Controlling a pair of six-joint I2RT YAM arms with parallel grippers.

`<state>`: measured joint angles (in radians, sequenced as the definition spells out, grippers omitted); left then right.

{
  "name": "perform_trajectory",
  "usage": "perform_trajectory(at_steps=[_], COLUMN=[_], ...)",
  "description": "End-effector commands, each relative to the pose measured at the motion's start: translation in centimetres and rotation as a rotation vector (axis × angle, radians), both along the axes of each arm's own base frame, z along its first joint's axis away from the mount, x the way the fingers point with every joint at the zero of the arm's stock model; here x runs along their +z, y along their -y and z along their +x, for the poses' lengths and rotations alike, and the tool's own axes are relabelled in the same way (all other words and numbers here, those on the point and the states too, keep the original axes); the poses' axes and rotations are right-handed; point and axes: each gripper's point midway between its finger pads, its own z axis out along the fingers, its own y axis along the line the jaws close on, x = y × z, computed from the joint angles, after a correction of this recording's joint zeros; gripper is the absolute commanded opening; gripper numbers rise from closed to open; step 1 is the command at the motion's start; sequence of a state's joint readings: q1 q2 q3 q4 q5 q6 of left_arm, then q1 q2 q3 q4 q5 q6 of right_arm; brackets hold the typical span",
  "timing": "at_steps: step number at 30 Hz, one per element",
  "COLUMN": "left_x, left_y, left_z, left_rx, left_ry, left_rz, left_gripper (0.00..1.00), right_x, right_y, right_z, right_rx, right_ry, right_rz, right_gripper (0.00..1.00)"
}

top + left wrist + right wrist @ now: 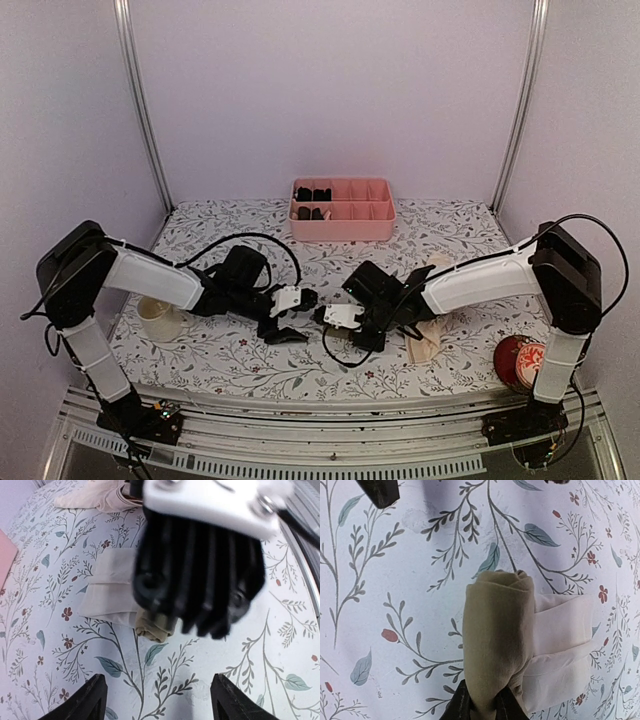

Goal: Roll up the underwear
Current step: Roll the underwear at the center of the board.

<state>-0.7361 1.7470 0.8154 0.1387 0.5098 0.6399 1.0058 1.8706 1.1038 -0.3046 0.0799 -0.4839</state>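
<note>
Flowered desk [240, 365]. At its middle, the right hand [482, 707] pinches one end of the olive-brown underwear [497, 640], rolled partway. Its cream part [560, 645] lies flat on the desk. The left hand [162, 700] hovers nearby, spread and empty. With only one end pinched, any pull may loosen the soft roll.
</note>
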Motion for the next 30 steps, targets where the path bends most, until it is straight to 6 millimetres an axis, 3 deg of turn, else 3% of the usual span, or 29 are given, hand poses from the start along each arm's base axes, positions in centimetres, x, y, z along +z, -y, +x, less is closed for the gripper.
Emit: perform_trajectory(at_steps=[1,5,10,26,28,30], left_x=[1.2,0.6,0.4,-3.6,-4.0,-4.2], left_y=[0.5,0.7,1.3,2.6,2.6,2.7], left_z=[-0.4,-2.4,-3.4,-2.9,-3.0,-2.9], left_rx=[-0.055,-0.093,-0.098,-0.036,-0.039,-0.038], left_ry=[0.175,0.294,0.378,0.521,0.522,0.516], left_rz=[-0.04,-0.018,-0.014,0.134,0.146,0.159], left_gripper=[0.72,0.71,0.68,0.67,0.57,0.37], right_x=[-1.9,-1.7,-3.0,-4.0,-4.2,-4.2], right_y=[1.1,0.0,-0.4,-1.4,-1.4,-1.3], right_z=[-3.1,-3.8,-4.3,-5.2,-5.1,-5.0], right_rx=[0.008,0.023,0.012,0.055,0.053,0.051], right_ry=[-0.293,-0.424,-0.552,-0.666,-0.667,-0.665], right_rz=[-0.024,0.007,-0.016,-0.006,-0.005,-0.007], right_gripper=[0.15,0.15,0.14,0.15,0.15,0.15])
